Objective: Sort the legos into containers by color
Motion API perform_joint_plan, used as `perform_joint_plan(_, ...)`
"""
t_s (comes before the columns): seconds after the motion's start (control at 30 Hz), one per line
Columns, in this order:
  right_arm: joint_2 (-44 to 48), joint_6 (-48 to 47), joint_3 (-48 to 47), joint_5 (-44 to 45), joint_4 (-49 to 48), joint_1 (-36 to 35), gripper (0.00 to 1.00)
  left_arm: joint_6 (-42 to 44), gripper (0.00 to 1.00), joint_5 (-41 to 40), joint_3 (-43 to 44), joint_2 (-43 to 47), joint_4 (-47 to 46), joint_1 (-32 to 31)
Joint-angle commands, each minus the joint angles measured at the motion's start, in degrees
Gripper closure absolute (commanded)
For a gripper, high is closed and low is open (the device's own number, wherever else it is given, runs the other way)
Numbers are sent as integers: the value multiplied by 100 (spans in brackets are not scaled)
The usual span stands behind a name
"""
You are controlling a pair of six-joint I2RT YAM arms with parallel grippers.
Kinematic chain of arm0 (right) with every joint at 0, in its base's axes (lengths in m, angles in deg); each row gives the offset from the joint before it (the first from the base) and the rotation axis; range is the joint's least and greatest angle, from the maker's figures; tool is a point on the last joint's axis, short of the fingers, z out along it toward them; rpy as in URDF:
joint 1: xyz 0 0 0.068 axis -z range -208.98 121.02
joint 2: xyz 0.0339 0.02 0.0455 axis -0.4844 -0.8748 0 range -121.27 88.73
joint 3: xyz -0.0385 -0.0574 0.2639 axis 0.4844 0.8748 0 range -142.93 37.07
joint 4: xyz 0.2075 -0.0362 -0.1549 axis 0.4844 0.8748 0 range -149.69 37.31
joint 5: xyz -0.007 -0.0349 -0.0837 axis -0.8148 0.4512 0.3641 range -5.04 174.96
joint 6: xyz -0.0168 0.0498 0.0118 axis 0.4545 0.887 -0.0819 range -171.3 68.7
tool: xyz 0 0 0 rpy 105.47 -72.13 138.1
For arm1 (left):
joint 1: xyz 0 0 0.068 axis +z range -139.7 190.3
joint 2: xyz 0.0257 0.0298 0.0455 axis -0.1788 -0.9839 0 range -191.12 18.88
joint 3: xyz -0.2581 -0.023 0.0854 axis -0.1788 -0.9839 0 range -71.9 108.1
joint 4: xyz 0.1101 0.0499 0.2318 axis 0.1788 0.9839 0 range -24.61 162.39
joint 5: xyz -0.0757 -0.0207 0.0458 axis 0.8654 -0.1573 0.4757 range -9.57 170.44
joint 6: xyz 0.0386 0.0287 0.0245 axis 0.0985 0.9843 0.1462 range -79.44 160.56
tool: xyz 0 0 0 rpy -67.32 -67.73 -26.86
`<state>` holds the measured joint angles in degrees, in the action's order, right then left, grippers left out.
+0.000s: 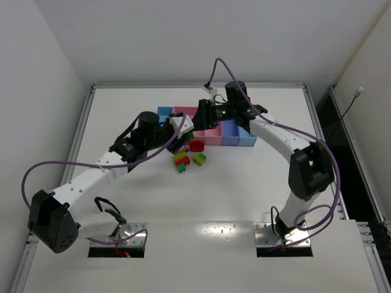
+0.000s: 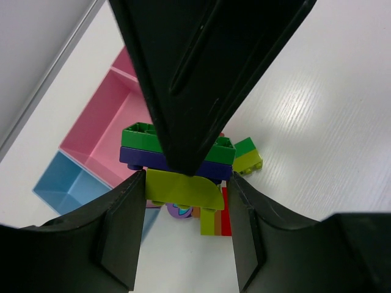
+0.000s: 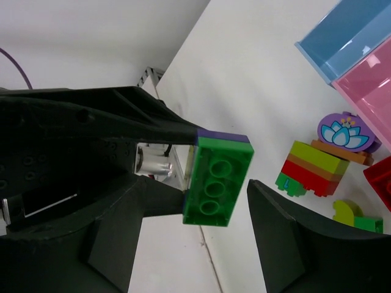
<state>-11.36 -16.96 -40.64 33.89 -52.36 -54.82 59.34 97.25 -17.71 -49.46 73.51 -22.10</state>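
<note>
clearly the green brick sits stacked on a purple brick

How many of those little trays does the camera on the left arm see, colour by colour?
Pink bins: 2
Light blue bin: 1
Total: 3 bins in that view
</note>
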Motion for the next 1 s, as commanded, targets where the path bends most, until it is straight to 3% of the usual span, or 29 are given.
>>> perform_joint_plan(0.0, -53, 19, -253, -61, -188, -104, 31, -15, 100, 32, 206, -31, -214, -100)
perform_joint_plan(0.17, -107, 19, -253, -61, -188, -105, 36, -15, 100, 32, 206, -31, -214, -100)
perform_joint_plan(0.33, -160, -86, -201, 71, -75, -53, 33, -15, 100, -21, 258, -31, -214, -100)
perform_joint_plan(0.43, -107, -138, -200, 71, -74, -52, 49, -15, 100, -21, 258, -31, -214, -100)
perform_joint_plan(0.47, -107, -139, -148, 71, -74, -52, 59, -15, 100, -21, 258, -31, -214, -100)
perform_joint_plan(0.57, -107, -139, -148, 71, -196, -52, 76, -15, 100, -21, 206, -31, -214, -100)
perform_joint_plan(0.6, -107, -139, -148, 71, -197, -52, 87, -15, 100, -21, 206, -31, -214, -100)
perform_joint_plan(0.7, -107, -86, -209, 18, -197, -52, 100, -15, 100, -21, 206, 22, -214, -100)
perform_joint_plan(0.97, 69, -244, -323, -157, -144, 263, 100, 37, 100, -82, -111, 189, -214, -38)
